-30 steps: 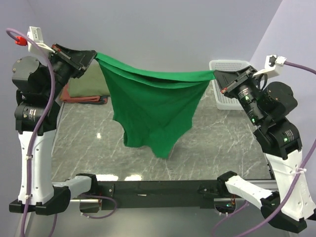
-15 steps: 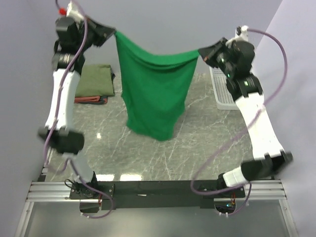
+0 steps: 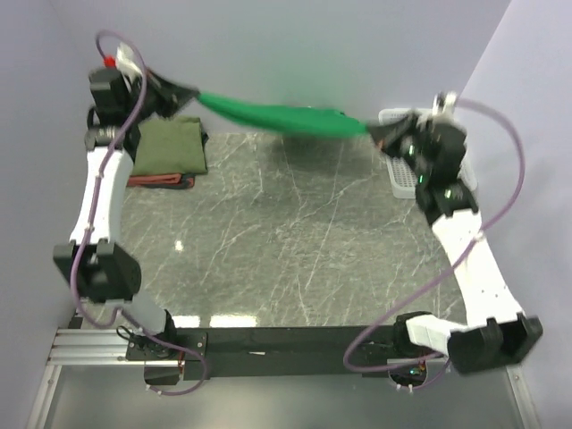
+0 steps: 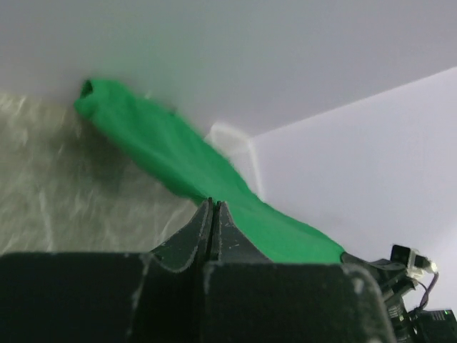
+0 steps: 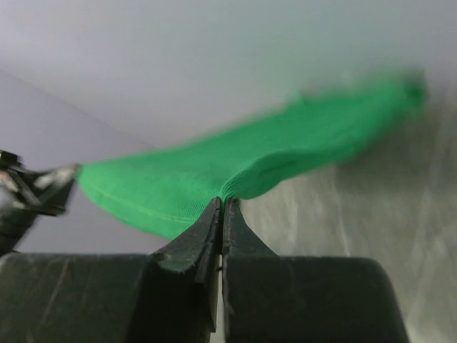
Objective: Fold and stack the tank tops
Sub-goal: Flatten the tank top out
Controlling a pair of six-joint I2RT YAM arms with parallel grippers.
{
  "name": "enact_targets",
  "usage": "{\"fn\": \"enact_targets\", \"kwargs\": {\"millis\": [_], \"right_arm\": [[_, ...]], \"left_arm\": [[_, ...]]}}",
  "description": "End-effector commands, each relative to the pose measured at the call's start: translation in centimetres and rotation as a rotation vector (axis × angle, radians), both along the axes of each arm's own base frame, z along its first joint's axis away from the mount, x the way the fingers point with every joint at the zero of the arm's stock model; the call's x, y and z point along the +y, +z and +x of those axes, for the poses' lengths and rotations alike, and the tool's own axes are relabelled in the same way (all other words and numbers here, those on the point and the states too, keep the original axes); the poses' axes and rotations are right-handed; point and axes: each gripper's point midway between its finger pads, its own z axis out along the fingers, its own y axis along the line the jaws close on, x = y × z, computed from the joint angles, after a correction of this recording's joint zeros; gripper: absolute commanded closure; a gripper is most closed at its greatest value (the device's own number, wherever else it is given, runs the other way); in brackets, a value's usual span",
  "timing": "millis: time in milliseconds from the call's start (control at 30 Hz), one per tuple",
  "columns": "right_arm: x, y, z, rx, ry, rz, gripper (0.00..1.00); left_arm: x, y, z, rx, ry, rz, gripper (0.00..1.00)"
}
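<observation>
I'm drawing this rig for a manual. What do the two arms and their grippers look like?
The left arm and right arm have white link shells, black joint housings and bases, each trailed by a looping lilac cable. The left gripper and right gripper have matte black wedge-shaped fingers tapering to thin tips. A red connector sits by the left wrist.
</observation>
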Motion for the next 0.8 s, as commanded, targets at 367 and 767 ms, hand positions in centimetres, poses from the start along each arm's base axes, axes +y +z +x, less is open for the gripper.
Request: {"fn": "enact_targets", "kwargs": {"millis": [367, 767], "right_arm": [[-1.5, -35.5, -14.9, 0.720, -0.055, 0.102, 1.00], [-2.9, -37.8, -20.6, 0.843, -0.153, 0.156, 0.53]], "left_arm": [[-3.7, -35.0, -19.7, 0.680, -0.143, 0.155, 0.99], [-3.9, -37.9, -25.6, 0.824, -0.044, 0.231, 0.70]]}}
